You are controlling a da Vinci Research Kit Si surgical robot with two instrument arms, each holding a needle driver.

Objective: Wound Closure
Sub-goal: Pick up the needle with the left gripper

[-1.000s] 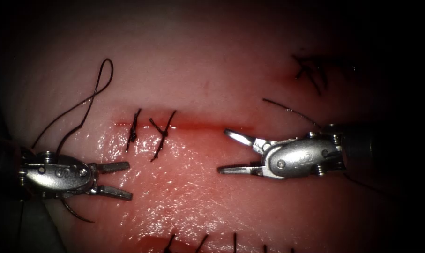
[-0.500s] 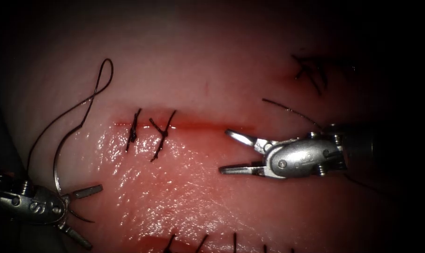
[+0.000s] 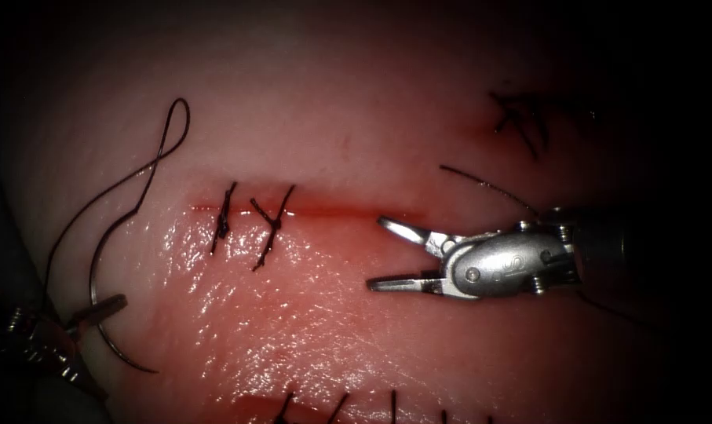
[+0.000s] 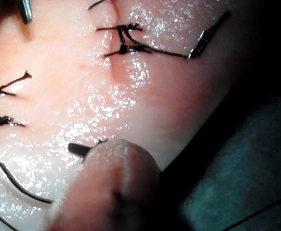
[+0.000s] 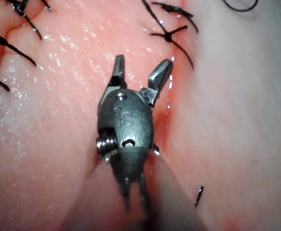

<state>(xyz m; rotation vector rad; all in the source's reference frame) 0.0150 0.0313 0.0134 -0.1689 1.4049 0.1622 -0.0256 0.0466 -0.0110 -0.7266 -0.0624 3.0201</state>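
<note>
The tissue [image 3: 356, 338] has a horizontal cut [image 3: 340, 212] with two stitches [image 3: 250, 221] at its left end. The curved needle [image 3: 95, 283] lies on the tissue left of the stitches, its whole arc visible and not in the tissue. Its thread [image 3: 163, 145] loops upward from it. My left tool [image 3: 98, 312] sits at the lower left edge, one finger crossing the needle; I cannot tell whether it grips it. Its tip [image 4: 78, 149] hovers over wet tissue. My right tool [image 3: 375, 254] is open and holds nothing, just below the unstitched part of the cut, as also seen from its wrist [image 5: 141, 67].
An older knotted stitch [image 3: 520, 118] sits at the upper right. A loose thread piece [image 3: 485, 187] lies above the right tool. Several thread ends [image 3: 340, 408] stick up along the bottom edge. A teal drape [image 4: 246, 168] borders the tissue.
My left tool has drawn back down and to the left toward the picture's edge, uncovering the needle, which stayed where it lay. The right tool has not moved.
</note>
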